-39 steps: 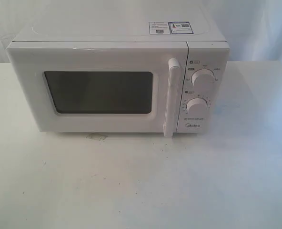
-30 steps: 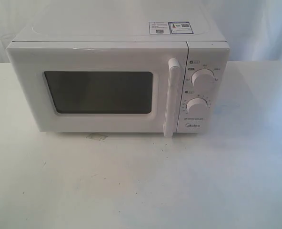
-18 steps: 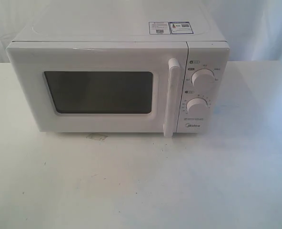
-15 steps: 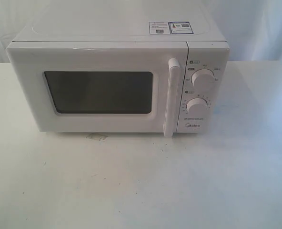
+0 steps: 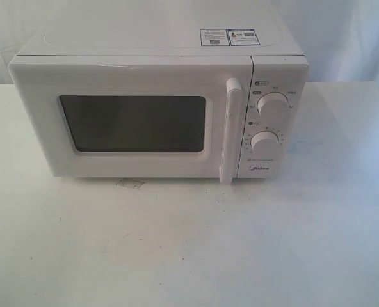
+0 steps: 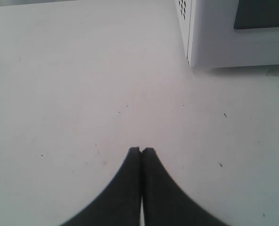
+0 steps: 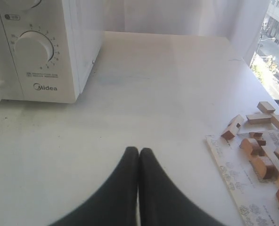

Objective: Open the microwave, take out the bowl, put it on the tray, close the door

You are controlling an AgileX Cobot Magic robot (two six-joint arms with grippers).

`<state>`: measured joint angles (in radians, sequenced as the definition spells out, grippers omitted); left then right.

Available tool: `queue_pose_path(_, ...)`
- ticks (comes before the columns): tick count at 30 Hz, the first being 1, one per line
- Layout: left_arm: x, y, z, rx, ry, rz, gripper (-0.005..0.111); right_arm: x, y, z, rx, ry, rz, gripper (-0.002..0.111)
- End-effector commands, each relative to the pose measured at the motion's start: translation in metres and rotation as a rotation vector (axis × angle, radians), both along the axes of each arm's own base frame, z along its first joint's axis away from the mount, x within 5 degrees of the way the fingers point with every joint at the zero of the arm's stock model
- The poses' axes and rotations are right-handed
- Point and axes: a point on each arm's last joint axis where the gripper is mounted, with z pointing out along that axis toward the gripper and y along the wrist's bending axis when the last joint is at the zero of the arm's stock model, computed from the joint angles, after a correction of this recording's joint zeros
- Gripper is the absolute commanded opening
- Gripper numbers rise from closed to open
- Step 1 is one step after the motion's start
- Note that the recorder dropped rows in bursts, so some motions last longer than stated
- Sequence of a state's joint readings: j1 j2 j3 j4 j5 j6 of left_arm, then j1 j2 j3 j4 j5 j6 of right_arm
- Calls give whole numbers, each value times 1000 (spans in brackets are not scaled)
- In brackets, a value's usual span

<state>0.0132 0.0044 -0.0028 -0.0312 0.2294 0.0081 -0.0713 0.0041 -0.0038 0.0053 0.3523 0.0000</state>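
Both are clenched on nothing: left gripper (image 6: pixel 140 151) hangs over the table (image 6: pixel 59 84) off the microwave (image 6: pixel 210 42) side wall, right gripper (image 7: pixel 138 150) off its knob end, parked ready to start, I'd guess. Its door (image 5: pixel 132 121) is shut, so the bowl's out of sight, presumably inside. I'd go for the handle (image 5: pixel 231 131) first.

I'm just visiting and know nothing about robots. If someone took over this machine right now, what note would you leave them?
Left gripper: fingers shut, empty, over the table by the microwave's corner.
Right gripper: fingers shut, empty, over the table near the knobs.
Door shut, handle untouched. Bowl and tray not in view; the window is too dark to see inside.
Done: nothing. Left: open the door, take out the bowl, set it on the tray, close the door.
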Motion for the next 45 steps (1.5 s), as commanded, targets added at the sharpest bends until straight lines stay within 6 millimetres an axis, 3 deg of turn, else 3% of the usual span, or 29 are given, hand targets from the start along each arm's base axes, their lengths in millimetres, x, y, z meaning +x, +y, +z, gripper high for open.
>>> queue_pose_path(1,0,0,-1,-13,1,4,0,2,-1,8,-13,-99,-8,0)
queue_pose_path(10,0,0,-1,-13,1,4,0,1,-1,43,-41,-485,-8,0)
queue_pose_path(20,0,0,-1,-13,1,4,0,-1,0,50,-47,-562,-9,0)
queue_pose_path(26,0,0,-1,-13,1,4,0,-12,0,73,-62,-850,-11,0)
queue_pose_path(30,0,0,-1,-13,1,4,0,-19,1,92,-67,-920,-11,0)
queue_pose_path(33,0,0,-1,-13,1,4,0,-20,1,107,-61,-850,-11,0)
queue_pose_path(37,0,0,-1,-13,1,4,0,-13,0,118,-46,-551,-9,0)
queue_pose_path(41,0,0,-1,-13,1,4,0,0,0,103,-10,-156,-6,0)
queue_pose_path(45,0,0,-1,-13,1,4,0,8,-1,91,5,-15,-5,0)
